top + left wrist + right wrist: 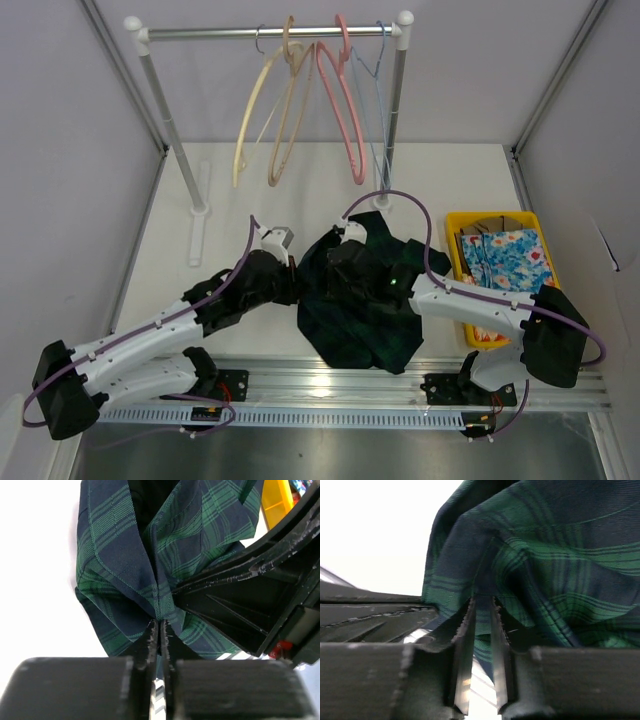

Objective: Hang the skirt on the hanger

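Your table (250, 200) carries a white rack (270, 32) at its far side, and in front of it the skirt (350, 335) sits as a bunched dark plaid heap between the two arms. The heap's long axis runs from the rack toward the arm bases, its narrower end pointing at the rack and the broader end close to the near edge. Your right arm lies across its right side. A yellow bin (455, 240) holding a floral cloth (505, 260) stands just right of the heap. The hanger (250, 120) hangs from the rail at the left, well apart from the skirt, next to a tan hanger (290, 110), a pink hanger (345, 110) and a thin wire hanger (382, 100). Your left gripper (160, 630) has its fingers pressed almost together on a fold at the skirt's left side, with the right gripper's body just beside it. Your right gripper (482, 615) is opening, with only a narrow slit between its fingers.
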{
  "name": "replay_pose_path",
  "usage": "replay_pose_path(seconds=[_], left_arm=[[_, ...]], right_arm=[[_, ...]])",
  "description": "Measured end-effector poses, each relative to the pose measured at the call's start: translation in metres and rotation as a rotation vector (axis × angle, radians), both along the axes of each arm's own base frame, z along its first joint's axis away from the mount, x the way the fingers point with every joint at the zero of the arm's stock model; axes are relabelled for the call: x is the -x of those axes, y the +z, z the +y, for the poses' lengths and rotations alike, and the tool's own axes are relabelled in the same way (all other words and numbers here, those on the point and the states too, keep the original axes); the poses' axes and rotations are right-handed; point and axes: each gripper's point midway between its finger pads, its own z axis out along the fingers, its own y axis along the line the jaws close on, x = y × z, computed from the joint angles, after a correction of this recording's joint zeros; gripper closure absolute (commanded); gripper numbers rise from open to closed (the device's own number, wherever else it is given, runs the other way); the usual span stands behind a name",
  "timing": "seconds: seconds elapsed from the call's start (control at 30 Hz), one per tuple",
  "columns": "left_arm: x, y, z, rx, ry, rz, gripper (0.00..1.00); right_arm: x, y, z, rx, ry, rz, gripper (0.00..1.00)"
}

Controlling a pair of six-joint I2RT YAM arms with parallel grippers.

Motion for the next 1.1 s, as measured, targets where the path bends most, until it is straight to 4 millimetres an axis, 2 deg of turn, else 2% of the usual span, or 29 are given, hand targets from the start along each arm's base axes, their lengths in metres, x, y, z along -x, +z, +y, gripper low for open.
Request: replay_pose_path(seconds=[0.17,0.33,0.4,0.57,0.83,0.97,1.1], left_arm=[[0.001,0.000,0.002,-0.006,0.002,0.001,1.00],[0.011,0.002,0.014,0.010,0.016,0.008,1.00],[0.016,-0.002,0.019,0.018,0.025,0.020,1.00],[0.035,-0.037,0.037,-0.001,0.054,0.104,1.00],[0.069,-0.091,0.054,-0.036,0.061,0.273,1.00],[0.082,-0.106,0.058,-0.039,0.051,0.329,1.00],[0.089,-0.113,0.059,-0.037,0.049,0.365,1.00]], right_arm=[[-0.015,-0.001,-0.015,0.023,-0.060,-0.009,0.60],[-0.040,0.009,-0.045,0.039,-0.163,-0.037,0.48],[-0.052,0.011,-0.060,0.043,-0.211,-0.049,0.47],[-0.077,0.008,-0.088,0.088,-0.310,-0.071,0.41],[-0.101,-0.023,-0.104,0.177,-0.360,-0.056,0.29],[-0.115,-0.037,-0.109,0.217,-0.372,-0.048,0.23],[-0.132,-0.034,-0.104,0.223,-0.373,-0.072,0.20]])
